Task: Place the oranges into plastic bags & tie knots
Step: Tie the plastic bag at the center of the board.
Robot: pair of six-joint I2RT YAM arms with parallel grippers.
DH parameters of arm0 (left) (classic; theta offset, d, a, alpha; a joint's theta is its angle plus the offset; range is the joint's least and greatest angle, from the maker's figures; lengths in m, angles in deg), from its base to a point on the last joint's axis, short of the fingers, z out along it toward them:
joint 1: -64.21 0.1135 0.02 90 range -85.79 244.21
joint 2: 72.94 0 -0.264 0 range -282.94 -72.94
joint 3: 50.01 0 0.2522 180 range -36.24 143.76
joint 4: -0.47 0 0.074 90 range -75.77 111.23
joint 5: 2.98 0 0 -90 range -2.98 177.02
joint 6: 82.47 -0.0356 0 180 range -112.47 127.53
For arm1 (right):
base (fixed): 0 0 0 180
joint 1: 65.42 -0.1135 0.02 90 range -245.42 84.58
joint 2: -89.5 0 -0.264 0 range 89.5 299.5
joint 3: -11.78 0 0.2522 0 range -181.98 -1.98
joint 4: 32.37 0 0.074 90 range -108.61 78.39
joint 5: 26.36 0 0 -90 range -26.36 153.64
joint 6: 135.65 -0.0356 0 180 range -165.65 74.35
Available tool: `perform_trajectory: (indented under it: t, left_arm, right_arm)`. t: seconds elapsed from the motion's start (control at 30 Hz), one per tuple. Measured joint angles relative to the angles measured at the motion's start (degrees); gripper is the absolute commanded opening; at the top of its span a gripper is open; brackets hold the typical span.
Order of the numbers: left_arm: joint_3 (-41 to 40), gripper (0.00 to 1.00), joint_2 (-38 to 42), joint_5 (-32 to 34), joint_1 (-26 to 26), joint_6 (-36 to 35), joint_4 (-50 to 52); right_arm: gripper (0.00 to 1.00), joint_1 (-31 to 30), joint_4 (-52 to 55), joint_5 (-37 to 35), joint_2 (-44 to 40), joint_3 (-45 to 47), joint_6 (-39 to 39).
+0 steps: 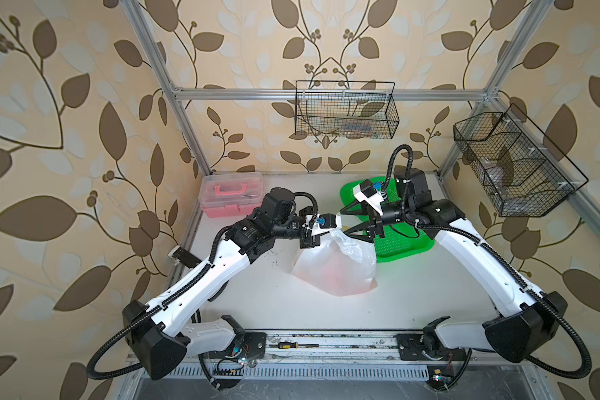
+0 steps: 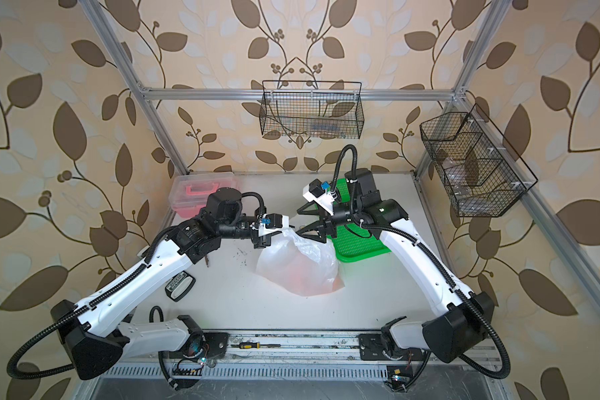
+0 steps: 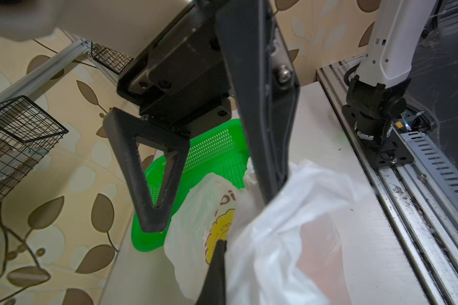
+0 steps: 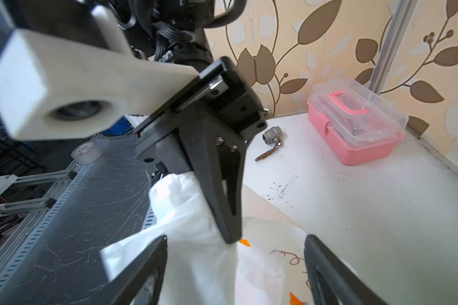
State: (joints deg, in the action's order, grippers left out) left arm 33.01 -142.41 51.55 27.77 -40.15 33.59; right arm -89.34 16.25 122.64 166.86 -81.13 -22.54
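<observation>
Plastic bag (image 1: 336,266): slumped on the table (image 1: 257,304), its neck drawn up toward both grippers.
Oranges (image 1: 331,275): only a reddish-orange blur through the film; count unreadable.
Left gripper (image 4: 229,233): clenched on the bag's bunched top edge.
Right gripper (image 1: 345,222): jaws spread, holding nothing, just beside that same top edge.
Green basket (image 1: 406,244): behind the bag, partly covered by the right arm.
Pink box (image 1: 231,194): far left corner of the table; contents unclear.
</observation>
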Motion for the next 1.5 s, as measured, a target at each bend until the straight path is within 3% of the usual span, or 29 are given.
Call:
perform_trajectory:
  t: [0.5, 0.67, 0.9, 1.2, 1.33, 1.5]
  left_arm:
    - [-4.2, 0.0, 2.0, -1.1, -0.4, -8.9, -6.3]
    - [-8.4, 0.0, 4.3, -2.7, -0.9, -16.5, -9.9]
    - [-10.3, 0.0, 5.5, -2.6, -1.2, -21.2, -12.9]
    - [-10.9, 0.0, 5.8, 1.1, -3.3, -26.4, -13.3]
    - [-12.0, 0.0, 5.8, 2.7, -3.8, -28.8, -13.6]
    - [-12.4, 0.0, 5.8, 4.5, -4.5, -31.7, -14.0]
  right_arm:
    - [0.74, -2.3, 2.7, -3.1, 1.6, 0.6, 0.7]
    - [0.77, -2.3, 3.8, -3.2, 2.3, 0.6, 1.0]
    - [0.81, -2.3, 5.5, -4.6, 1.8, 0.9, 2.0]
    - [0.87, 1.3, 4.0, -1.6, -3.3, 2.4, -1.0]
    - [0.82, 3.9, 1.3, -0.5, -5.9, 3.0, -3.7]
    - [0.8, 2.3, 1.4, -2.5, -4.4, 3.0, -4.5]
